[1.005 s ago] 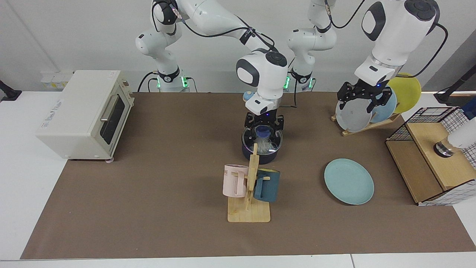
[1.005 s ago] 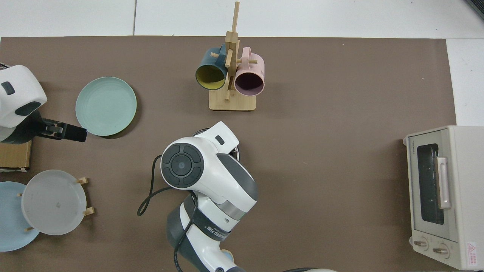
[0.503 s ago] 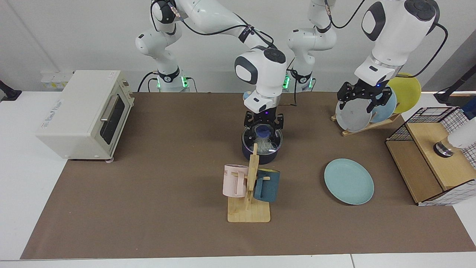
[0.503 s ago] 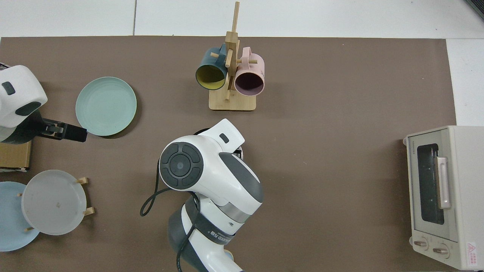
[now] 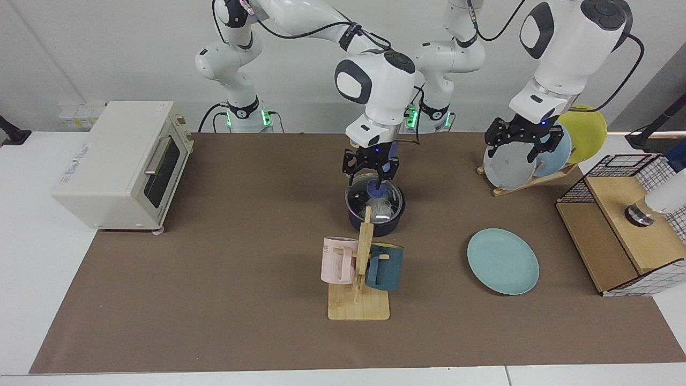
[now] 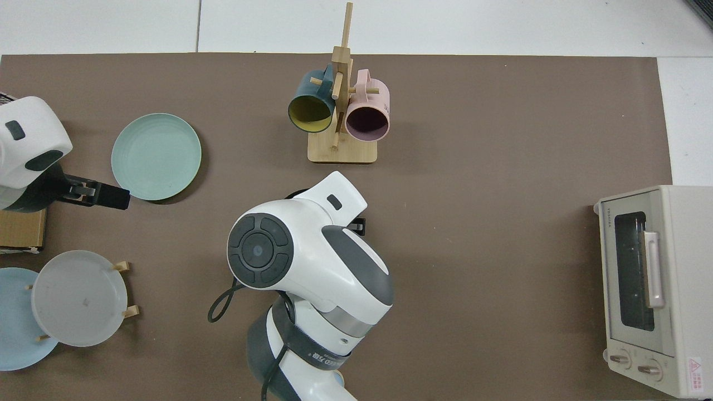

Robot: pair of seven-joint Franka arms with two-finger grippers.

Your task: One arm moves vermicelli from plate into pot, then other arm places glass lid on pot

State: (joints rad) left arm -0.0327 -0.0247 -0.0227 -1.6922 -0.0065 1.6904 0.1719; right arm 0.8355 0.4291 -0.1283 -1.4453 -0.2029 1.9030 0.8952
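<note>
The navy pot [image 5: 375, 224] stands mid-table behind the mug stand, its handle hidden. The glass lid [image 5: 387, 197] rests on it, blue knob [image 5: 375, 187] up, and the white vermicelli [image 5: 381, 209] shows through the glass. My right gripper [image 5: 371, 170] hangs open just above the knob, touching nothing. In the top view the right arm covers the pot and lid. The teal plate [image 5: 502, 261] [image 6: 156, 156] lies bare to the side. My left gripper [image 5: 515, 146] [image 6: 100, 195] waits open and holding nothing in front of the plate rack.
A wooden stand with a pink and a navy mug [image 5: 359, 276] [image 6: 340, 111] stands right in front of the pot. A toaster oven [image 5: 120, 163] [image 6: 652, 289], a rack of grey, blue and yellow plates [image 5: 528, 158] [image 6: 78, 298], and a wire-sided wooden box [image 5: 627, 230] line the table's sides.
My right gripper has risen above the lid's knob, leaving the lid on the pot. The left arm has not moved.
</note>
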